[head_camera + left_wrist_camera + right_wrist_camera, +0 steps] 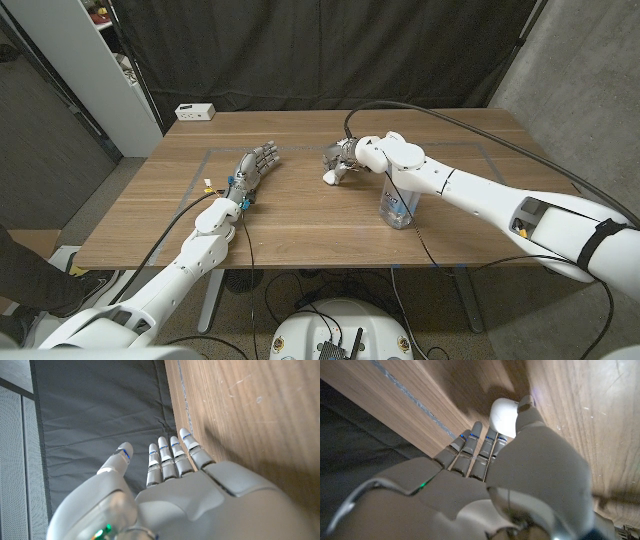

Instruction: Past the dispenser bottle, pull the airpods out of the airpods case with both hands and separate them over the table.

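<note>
The white airpods case (330, 179) sits on the table past the dispenser bottle (398, 208), a clear bottle partly hidden under my right forearm. My right hand (345, 158) is bent down over the case. In the right wrist view the airpods case (502, 416) lies between the thumb and the fingertips (481, 439), pinched by my right hand (485, 475). The case lid looks closed. My left hand (255, 165) is held above the table to the left of the case, about a hand's length away, with its fingers stretched out and nothing in it. In the left wrist view the left hand (170, 485) reaches toward the table's far edge.
A small white box (195, 112) stands at the table's far left edge. Pale tape lines (470, 147) mark a rectangle on the wood. A white cabinet (100, 70) stands off the table's left side. Black cables (420, 115) run along my right arm.
</note>
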You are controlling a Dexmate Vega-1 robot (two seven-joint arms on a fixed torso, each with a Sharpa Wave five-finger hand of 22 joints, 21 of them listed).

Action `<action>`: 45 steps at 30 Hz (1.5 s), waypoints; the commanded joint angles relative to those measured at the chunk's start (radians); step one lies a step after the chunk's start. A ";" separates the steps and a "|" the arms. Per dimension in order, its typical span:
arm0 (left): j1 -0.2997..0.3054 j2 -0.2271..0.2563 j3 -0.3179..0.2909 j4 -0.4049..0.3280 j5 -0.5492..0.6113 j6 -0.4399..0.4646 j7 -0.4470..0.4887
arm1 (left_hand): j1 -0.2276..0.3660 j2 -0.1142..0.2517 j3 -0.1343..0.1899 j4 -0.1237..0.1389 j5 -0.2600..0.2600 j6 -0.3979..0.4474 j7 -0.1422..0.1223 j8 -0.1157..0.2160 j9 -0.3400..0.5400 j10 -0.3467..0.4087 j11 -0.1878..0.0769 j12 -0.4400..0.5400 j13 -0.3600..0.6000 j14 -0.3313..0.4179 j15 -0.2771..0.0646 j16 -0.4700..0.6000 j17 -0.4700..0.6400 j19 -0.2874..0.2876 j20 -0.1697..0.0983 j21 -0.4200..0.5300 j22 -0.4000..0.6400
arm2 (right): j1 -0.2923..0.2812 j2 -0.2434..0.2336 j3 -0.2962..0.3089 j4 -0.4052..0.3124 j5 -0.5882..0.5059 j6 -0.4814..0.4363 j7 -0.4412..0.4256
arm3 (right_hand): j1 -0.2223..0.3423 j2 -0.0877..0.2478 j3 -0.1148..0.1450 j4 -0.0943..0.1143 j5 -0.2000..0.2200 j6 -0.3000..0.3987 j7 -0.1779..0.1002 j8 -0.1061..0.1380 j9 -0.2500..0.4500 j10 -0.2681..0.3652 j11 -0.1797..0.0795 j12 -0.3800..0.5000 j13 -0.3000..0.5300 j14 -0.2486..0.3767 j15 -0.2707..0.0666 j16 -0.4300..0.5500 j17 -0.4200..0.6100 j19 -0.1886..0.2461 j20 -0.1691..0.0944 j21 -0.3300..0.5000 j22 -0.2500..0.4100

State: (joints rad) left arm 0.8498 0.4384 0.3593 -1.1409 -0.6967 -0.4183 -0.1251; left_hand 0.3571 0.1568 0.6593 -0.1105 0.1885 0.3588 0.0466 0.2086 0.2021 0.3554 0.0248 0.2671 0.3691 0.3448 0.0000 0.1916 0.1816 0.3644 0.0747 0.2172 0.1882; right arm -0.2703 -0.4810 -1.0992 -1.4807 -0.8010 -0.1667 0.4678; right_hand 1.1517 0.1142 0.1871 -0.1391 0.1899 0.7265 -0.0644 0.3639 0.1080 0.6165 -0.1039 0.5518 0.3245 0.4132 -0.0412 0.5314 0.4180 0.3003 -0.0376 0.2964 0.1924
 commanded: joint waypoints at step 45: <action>-0.015 0.133 0.045 -0.506 0.220 0.367 0.340 | 0.130 -0.193 -0.095 -0.075 -0.013 0.176 0.018 0.066 0.017 -0.031 -0.018 -0.018 0.008 -0.101 0.028 -0.007 0.001 -0.080 0.013 -0.020 -0.004 | -0.081 0.011 0.160 -0.300 -0.103 -0.322 -0.190 | 0.050 0.030 -0.020 -0.001 0.005 0.166 -0.145 -0.023 0.237 0.050 -0.097 0.078 0.199 0.040 -0.187 0.052 0.091 -0.013 0.033 -0.004 0.001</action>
State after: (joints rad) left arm 0.8421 0.5673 0.3893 -1.5106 -0.5235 -0.2157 0.0726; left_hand 0.4739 -0.0157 0.5702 -0.1855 0.1731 0.5103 0.0548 0.2627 0.2119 0.3296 0.0031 0.2543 0.3736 0.2496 0.0197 0.1839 0.1795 0.2889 0.0821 0.2016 0.1812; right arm -0.3221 -0.4827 -0.9560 -1.7408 -0.8607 -0.4180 0.3668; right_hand 1.1642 0.1018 0.1663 -0.1405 0.1893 0.7405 -0.0683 0.3443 0.2773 0.5950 -0.1254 0.6204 0.3255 0.4454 -0.0449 0.5735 0.4984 0.2846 -0.0111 0.2963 0.1904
